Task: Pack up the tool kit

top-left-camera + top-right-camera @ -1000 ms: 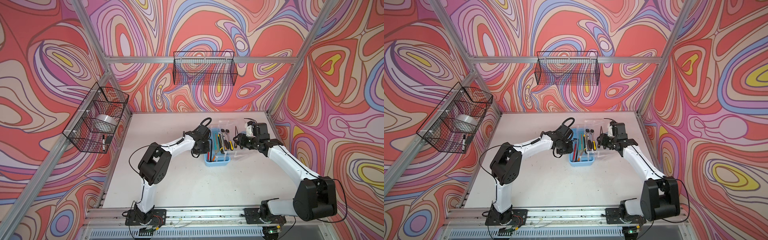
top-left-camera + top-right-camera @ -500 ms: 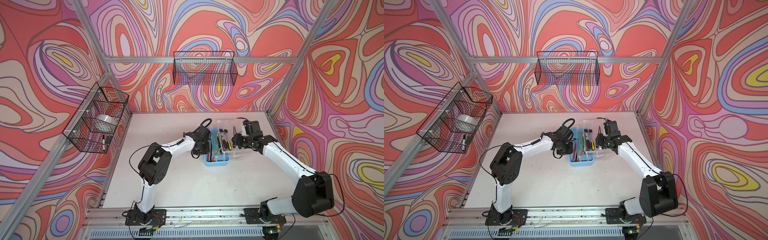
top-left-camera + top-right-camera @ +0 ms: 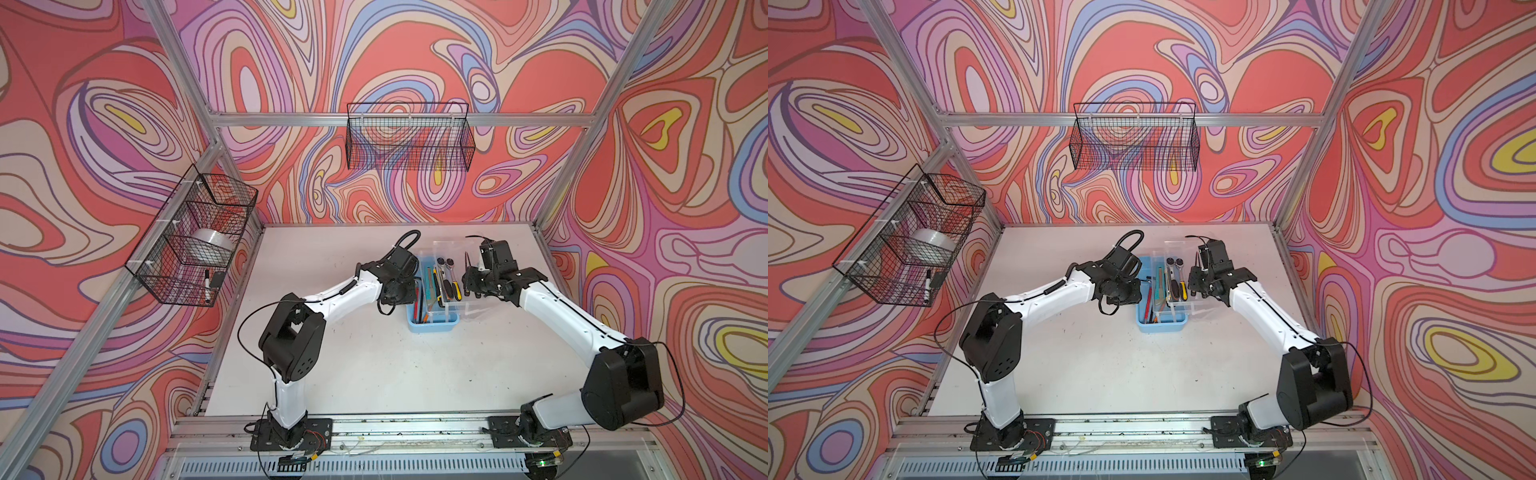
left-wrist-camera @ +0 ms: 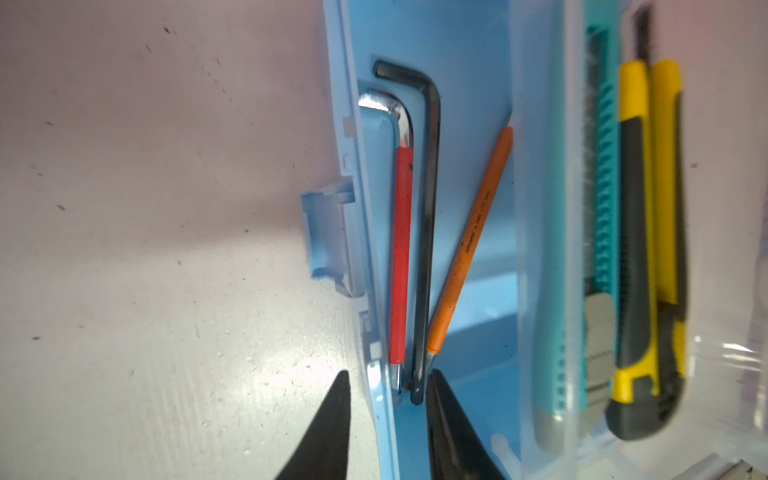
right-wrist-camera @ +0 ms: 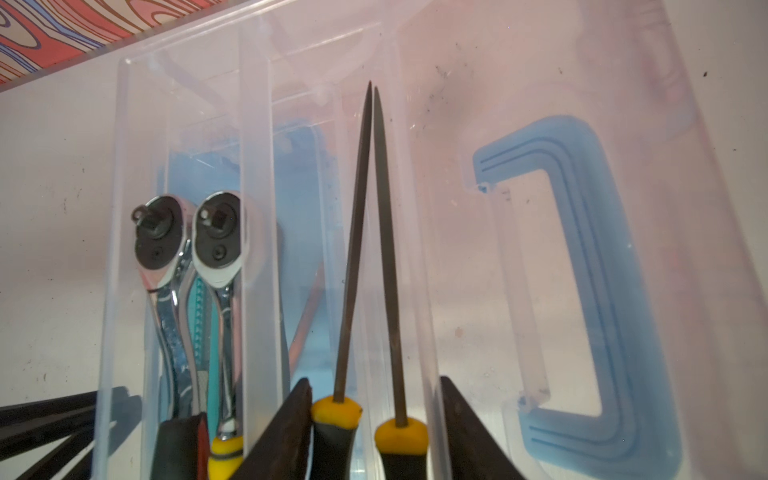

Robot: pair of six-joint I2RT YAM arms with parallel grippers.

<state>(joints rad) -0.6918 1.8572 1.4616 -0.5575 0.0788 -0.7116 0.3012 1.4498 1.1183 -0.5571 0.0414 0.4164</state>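
My right end effector [image 5: 374, 380] is clamped on two files [image 5: 345, 332] above the clear lid [image 5: 478, 104]. They look thin, stiff and slick, so grip the handles. My left end effector [image 4: 388, 372] is parted, straddling the case [image 4: 457, 62] wall.

- The case [image 3: 432, 328] is light blue; its lid [image 5: 457, 124] is clear, with a blue handle [image 5: 615, 291]
- The sleeved hex key [image 4: 401, 249] is red over silver; the plain hex key [image 4: 428, 228] is black
- The thin tool [image 4: 469, 249] is orange
- The ribbed cutter [image 4: 602, 166] is teal; the second cutter [image 4: 648, 249] is yellow and black
- The ratchets [image 5: 216, 237] are chrome with black heads
- The files [image 5: 353, 249] have dark grey shafts and yellow-collared black handles
- The walls [image 3: 415, 50] carry swirls of red, pink, lilac, blue and yellow
- The baskets [image 3: 409, 137] are black; the table [image 3: 374, 365] is white with dark specks
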